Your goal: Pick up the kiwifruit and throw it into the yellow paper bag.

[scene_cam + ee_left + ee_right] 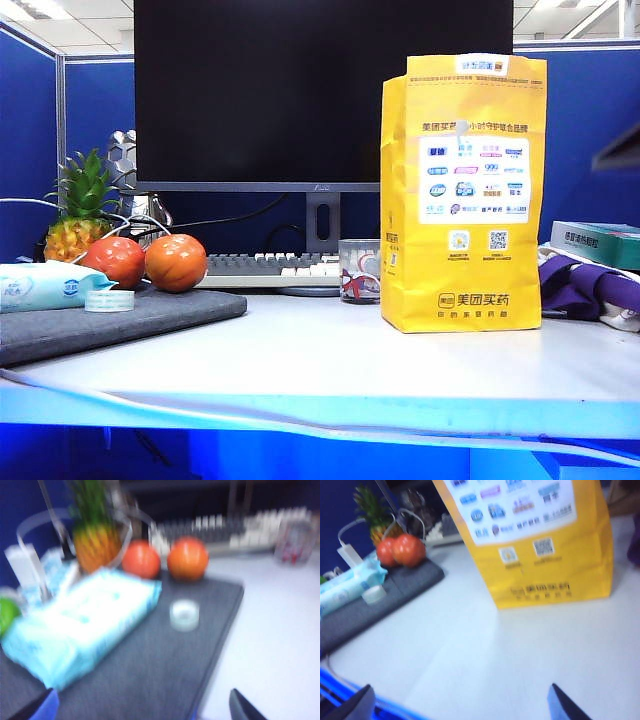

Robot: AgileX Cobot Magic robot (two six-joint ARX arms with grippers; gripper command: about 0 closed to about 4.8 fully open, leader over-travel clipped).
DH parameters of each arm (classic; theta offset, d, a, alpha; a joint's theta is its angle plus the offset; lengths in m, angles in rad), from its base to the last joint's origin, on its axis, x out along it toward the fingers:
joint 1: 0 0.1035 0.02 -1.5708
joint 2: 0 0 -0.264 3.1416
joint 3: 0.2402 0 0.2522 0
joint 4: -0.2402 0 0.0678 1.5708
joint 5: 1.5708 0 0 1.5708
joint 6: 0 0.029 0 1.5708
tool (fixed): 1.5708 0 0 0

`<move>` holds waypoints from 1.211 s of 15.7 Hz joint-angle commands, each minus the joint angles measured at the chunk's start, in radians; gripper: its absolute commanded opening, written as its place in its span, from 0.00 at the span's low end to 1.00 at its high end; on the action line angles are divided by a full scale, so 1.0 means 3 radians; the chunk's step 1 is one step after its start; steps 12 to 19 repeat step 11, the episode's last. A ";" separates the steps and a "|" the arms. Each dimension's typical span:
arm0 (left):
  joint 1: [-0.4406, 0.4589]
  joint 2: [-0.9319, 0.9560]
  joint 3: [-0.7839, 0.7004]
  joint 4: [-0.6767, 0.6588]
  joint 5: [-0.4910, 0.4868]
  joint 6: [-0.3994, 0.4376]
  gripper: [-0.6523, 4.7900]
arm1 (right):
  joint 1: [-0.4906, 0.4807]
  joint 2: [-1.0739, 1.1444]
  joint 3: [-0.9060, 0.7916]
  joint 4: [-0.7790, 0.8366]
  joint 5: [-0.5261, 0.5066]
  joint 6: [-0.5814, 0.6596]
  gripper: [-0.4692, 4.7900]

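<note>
I'm seeing left claw (145, 707) gaping over the grey mat (150, 665); right claw (460, 702) gaping, facing the yellow paper bag (545, 575) near the counter's (520, 650) front edge.

Just a regular office cubicle desk

Blue partition walls (28, 140), big dark monitor (322, 90) with a keyboard (270, 268) under it, white desktop (330, 360), fluorescent ceiling panels (30, 10) overhead.

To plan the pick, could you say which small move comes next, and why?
Probably swing the open left gripper, above the grey mat, toward the blurred green shape beside the wipes pack: no kiwifruit shows elsewhere. The open right gripper hovers by the yellow paper bag.
</note>
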 commanded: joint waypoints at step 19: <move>0.0003 -0.0005 -0.0487 -0.0039 0.0025 -0.0001 1.00 | 0.0003 -0.0367 -0.0028 0.0099 -0.0005 0.0006 1.00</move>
